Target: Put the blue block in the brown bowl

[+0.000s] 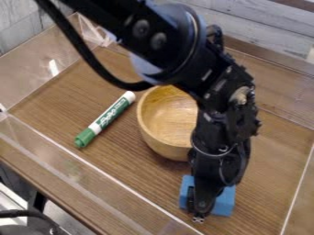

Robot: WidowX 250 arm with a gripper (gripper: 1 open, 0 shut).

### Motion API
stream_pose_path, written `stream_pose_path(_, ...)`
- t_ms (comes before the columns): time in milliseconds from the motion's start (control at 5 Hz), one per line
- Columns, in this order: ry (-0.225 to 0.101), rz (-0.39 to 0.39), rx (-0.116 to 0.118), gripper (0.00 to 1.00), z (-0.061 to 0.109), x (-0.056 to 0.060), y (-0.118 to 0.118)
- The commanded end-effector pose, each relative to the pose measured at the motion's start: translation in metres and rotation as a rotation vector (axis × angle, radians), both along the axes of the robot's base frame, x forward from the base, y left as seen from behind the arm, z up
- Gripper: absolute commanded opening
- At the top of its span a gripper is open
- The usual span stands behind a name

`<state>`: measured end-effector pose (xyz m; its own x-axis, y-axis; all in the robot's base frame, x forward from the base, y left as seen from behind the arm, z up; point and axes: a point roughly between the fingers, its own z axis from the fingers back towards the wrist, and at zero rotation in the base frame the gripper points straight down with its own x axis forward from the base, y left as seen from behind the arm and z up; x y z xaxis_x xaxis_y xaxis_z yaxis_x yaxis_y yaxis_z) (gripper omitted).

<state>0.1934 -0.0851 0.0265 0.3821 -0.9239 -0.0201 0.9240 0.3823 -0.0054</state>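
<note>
The blue block [225, 199] lies on the wooden table near the front right edge. My gripper [204, 206] points straight down onto it, with its fingers on either side of the block and shut on it. The black arm hides most of the block's top. The brown bowl [152, 139] stands empty just behind and to the left of the block, and the arm covers its right rim.
A green-and-white marker [106, 119] lies on the table left of the bowl. A clear plastic wall [31, 161] runs along the front and left sides of the table [73, 87]. The table's front edge is close to the block.
</note>
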Motion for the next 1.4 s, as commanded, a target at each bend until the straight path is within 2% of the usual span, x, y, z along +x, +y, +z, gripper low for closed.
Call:
stream_pose_path(0, -0.026, 0.005, -0.018, 0.0, 0.0088, 0.0083, 0.0001)
stream_pose_path(600, -0.013, 0.015, -0.026, 0.0, 0.0144, 0.0096, 0.0039)
stream_pose_path(1200, -0.015, 0.034, -0.022, 0.0, 0.0136, 0.0143, 0.0069)
